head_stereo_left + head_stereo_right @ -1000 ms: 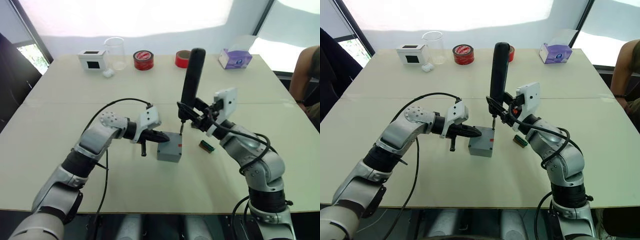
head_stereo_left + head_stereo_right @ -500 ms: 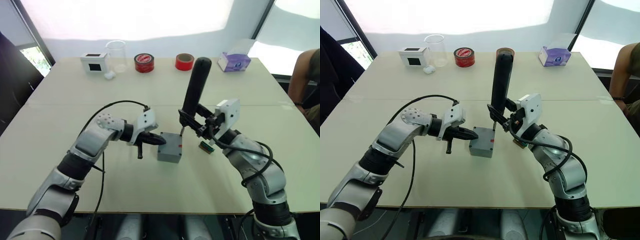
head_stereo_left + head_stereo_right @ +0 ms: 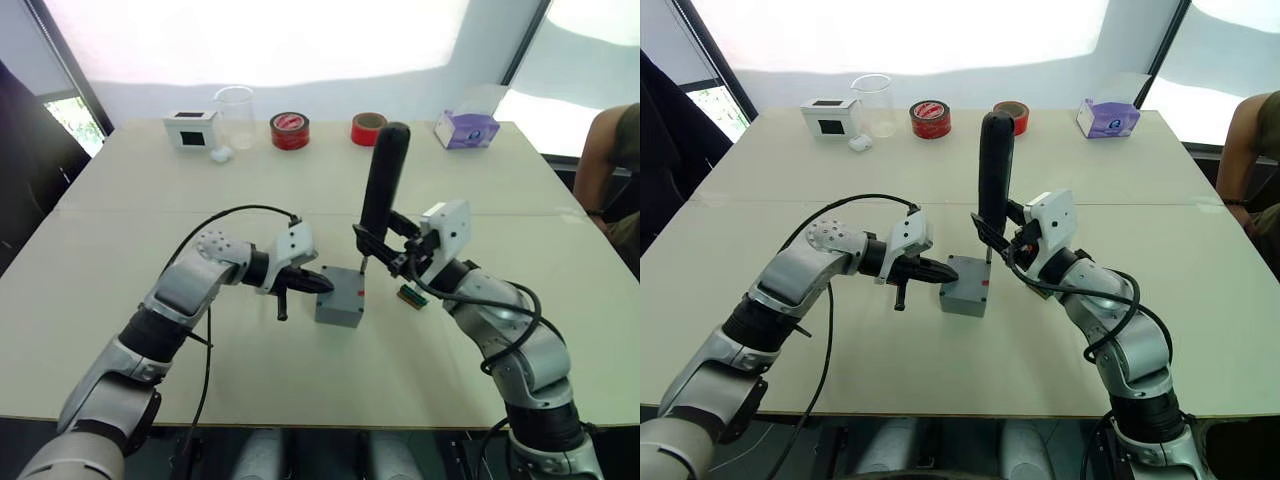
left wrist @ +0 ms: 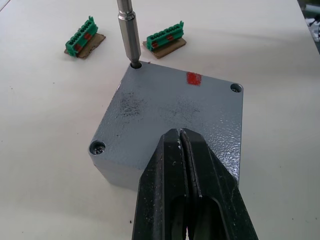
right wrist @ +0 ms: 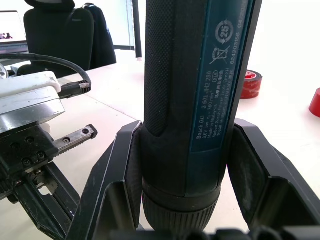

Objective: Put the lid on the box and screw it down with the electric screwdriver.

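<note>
We see the right arm bent at the elbow and reaching in from the right, its right end effector [image 3: 385,250] clenched around the lower body of the screwdriver [image 3: 384,180], which stands nearly upright with its silver bit [image 4: 127,31] set into a corner screw hole of the lid [image 4: 172,116]. The lid sits on the box [image 3: 339,296], which rests near the middle of the tabletop [image 3: 140,190]; a small red mark lies on the lid's face near the edge by the bit. The left arm stretches in low from the left, forearm roughly level, and the left end effector [image 3: 318,284] has its two fingers [image 4: 165,186] pressed together, empty, tips over the lid's near edge; we cannot tell whether they touch it. Two green connector blocks [image 4: 83,37] lie on the tabletop just beyond the box, on the right arm's side. Along the far edge stand a white box [image 3: 190,127], a clear beaker [image 3: 235,115], two red tape rolls [image 3: 289,130] and a purple tissue box [image 3: 465,129], all well apart from the box. The tabletop in front of and to the left of the box lies bare. A person's arm [image 3: 608,160] shows at the right edge.
</note>
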Available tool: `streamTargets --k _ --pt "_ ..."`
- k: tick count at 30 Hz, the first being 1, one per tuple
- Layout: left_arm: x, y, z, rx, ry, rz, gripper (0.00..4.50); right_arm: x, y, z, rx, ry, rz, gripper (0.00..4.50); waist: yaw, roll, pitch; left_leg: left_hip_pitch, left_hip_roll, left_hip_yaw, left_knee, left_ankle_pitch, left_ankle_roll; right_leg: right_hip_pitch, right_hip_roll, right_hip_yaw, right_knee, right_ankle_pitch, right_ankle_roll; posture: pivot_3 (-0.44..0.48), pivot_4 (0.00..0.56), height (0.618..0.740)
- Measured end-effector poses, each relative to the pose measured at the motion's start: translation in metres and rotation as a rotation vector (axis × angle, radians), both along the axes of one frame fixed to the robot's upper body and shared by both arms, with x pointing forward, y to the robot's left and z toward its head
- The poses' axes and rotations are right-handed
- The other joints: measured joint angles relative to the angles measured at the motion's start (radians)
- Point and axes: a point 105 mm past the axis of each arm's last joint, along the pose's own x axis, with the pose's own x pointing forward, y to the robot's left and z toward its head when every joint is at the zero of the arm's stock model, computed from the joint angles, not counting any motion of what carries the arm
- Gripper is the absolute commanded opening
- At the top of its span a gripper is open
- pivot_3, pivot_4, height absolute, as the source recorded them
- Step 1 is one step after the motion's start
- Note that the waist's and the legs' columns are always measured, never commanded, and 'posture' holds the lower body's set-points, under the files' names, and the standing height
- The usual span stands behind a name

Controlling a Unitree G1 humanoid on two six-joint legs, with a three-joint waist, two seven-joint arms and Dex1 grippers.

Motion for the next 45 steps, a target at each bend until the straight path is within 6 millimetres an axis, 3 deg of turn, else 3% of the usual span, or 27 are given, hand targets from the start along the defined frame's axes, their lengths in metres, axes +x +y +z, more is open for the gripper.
streamTargets --k 21,24,28,32,35,37,39,41,42,44,45 --pt "0.0 -0.005 -0.002 -0.017 0.002 0.008 0.0 0.003 -0.001 0.002 0.004 0.022 0.0 1.81 0.004 0.0 -0.001 0.0 0.0 -0.001 -0.001 0.0 0.0 0.0 -0.003 0.0 -0.003 0.0 0.0 0.0 0.15 0.74" --pt "-0.001 -0.005 -0.002 -0.021 0.005 0.012 0.0 0.003 -0.003 0.01 0.046 0.041 0.026 1.81 0.004 0.0 -0.001 0.0 0.0 -0.002 -0.002 0.0 0.0 0.0 -0.004 0.0 -0.005 0.0 0.0 0.0 0.15 0.74" --pt "-0.002 -0.003 -0.001 -0.028 0.008 0.013 0.0 0.012 -0.003 0.027 0.087 0.091 0.063 1.81 -0.003 0.003 0.002 -0.002 0.0 -0.001 -0.007 0.0 -0.001 -0.003 -0.005 0.0 -0.007 0.0 0.0 0.0 0.15 0.74" --pt "-0.006 -0.004 0.001 -0.048 0.057 0.013 0.0 0.017 -0.013 0.089 0.124 0.0 0.086 1.81 0.0 0.006 0.004 -0.004 -0.001 -0.001 -0.014 0.001 -0.003 -0.008 -0.005 0.0 -0.009 0.0 -0.001 0.0 0.15 0.74" --pt "-0.008 -0.006 0.002 -0.083 0.103 0.024 0.0 0.019 -0.027 0.119 0.164 0.006 0.069 1.81 -0.004 0.006 0.004 -0.006 0.0 0.0 -0.015 0.001 -0.003 -0.008 -0.006 0.0 -0.011 0.0 0.0 0.0 0.15 0.74" --pt "-0.01 -0.011 0.01 -0.173 0.175 0.04 0.0 0.026 -0.053 0.128 0.181 0.177 0.041 1.81 0.001 0.007 0.006 -0.011 -0.001 0.0 -0.012 0.001 -0.002 -0.011 -0.007 -0.002 -0.011 0.001 0.0 0.0 0.15 0.74" --pt "-0.018 -0.006 0.025 -0.236 0.202 0.02 0.0 0.026 -0.096 0.114 0.136 0.352 -0.079 1.81 0.016 0.001 0.006 -0.017 0.0 -0.004 -0.011 0.001 -0.002 -0.014 -0.007 -0.005 -0.014 0.001 -0.001 0.0 0.15 0.74" --pt "-0.027 0.01 0.032 -0.235 0.211 0.008 0.0 0.022 -0.132 0.072 0.091 0.544 -0.206 1.81 0.017 0.002 0.006 -0.018 0.0 -0.002 -0.013 0.001 -0.002 -0.015 -0.007 -0.003 -0.015 0.001 -0.002 0.0 0.15 0.74" --pt "-0.028 0.011 0.032 -0.231 0.212 0.009 0.0 0.021 -0.135 0.063 0.087 0.586 -0.218 1.81 0.016 0.002 0.006 -0.018 0.0 -0.001 -0.013 0.001 -0.002 -0.016 -0.007 -0.003 -0.015 0.001 -0.002 0.0 0.15 0.74" --pt "-0.034 0.012 0.033 -0.217 0.209 -0.011 0.0 0.014 -0.152 0.006 0.054 0.84 -0.288 1.81 0.012 0.005 0.007 -0.019 -0.001 0.001 -0.013 0.001 -0.002 -0.018 -0.007 -0.002 -0.015 0.001 -0.001 0.0 0.15 0.74" --pt "-0.036 0.012 0.033 -0.207 0.203 -0.019 0.0 0.011 -0.156 -0.009 0.046 0.904 -0.308 1.81 0.01 0.007 0.009 -0.019 0.0 0.002 -0.013 0.001 -0.002 -0.018 -0.007 -0.001 -0.014 0.002 -0.001 0.0 0.15 0.74"
